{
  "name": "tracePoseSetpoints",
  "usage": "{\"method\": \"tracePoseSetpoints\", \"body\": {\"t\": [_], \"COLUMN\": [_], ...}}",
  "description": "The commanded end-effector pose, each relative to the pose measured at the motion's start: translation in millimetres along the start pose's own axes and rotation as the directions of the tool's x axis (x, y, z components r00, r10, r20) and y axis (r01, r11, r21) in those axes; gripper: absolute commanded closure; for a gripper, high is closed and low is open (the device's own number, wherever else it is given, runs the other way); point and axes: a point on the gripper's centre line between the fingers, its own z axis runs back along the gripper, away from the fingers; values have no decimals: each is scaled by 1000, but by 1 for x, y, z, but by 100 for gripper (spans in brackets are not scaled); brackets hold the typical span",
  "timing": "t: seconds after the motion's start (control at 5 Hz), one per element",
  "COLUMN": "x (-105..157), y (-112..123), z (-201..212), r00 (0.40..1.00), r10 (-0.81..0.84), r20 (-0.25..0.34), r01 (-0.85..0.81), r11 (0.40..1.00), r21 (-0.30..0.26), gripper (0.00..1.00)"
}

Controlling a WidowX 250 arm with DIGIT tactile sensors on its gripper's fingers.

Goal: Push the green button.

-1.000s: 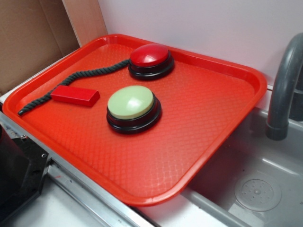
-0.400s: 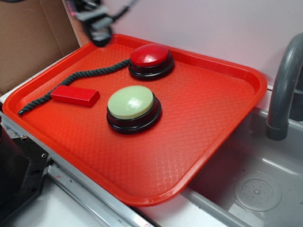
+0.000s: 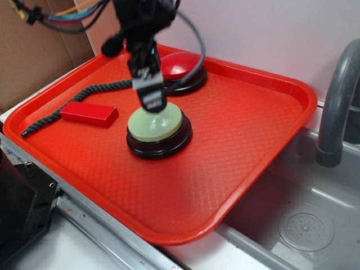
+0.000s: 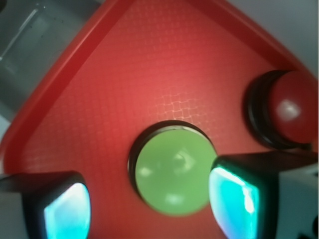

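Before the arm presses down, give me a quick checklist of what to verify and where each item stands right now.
1. Gripper lined up over the pale green domed button: ok, at its rear edge.
2. Dome unobstructed: ok in the wrist view.
3. Clear of the red domed button: ok.
4. Red rectangular block and dark twisted rope out of the path: ok.
5. Green button sitting flat on the red plastic tray: ok.
6. Contact already made: not yet.

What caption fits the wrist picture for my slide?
Gripper fingers straddle the green button on the red tray.
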Motion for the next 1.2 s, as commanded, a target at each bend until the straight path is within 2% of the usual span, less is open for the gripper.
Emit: {"method": "tracePoseSetpoints", "body": {"t": [0.0,0.4,0.6,0.8,1.0], "x": [-1,-1,-12,-11,-4], "y": [-10,-10,10,18,13], "z": [-8,-8,-22,-31,-40], "r00": [1000,1000,999,998,995], "r10": [15,15,26,32,7], "r20": [-16,-16,-30,-46,-104], "r01": [-14,-14,-26,-33,-8], "r11": [1000,1000,999,999,1000], "r21": [25,25,19,-5,-8], "gripper": [0,0,0,0,0]}}
